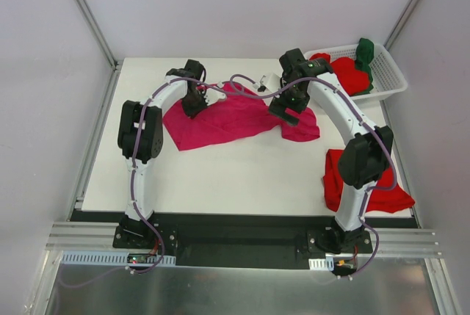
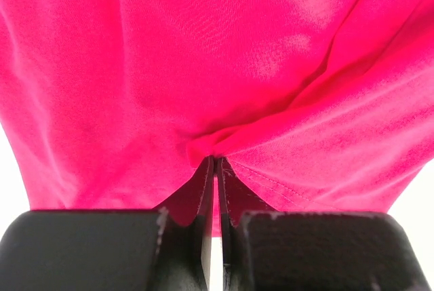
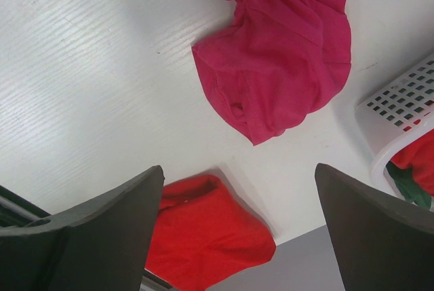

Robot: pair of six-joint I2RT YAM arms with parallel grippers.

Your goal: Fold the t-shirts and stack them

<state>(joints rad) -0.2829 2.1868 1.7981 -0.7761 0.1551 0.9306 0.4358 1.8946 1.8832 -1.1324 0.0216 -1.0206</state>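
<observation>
Left gripper (image 2: 215, 163) on rumpled magenta t-shirt (image 2: 203, 53)

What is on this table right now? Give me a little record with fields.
pink shirt: crumpled, centre of table
left gripper: shut on pink shirt's edge
right gripper: open, empty, hovering
red shirt: near right corner
basket: far right corner, holding a red pile and green shirt
</observation>
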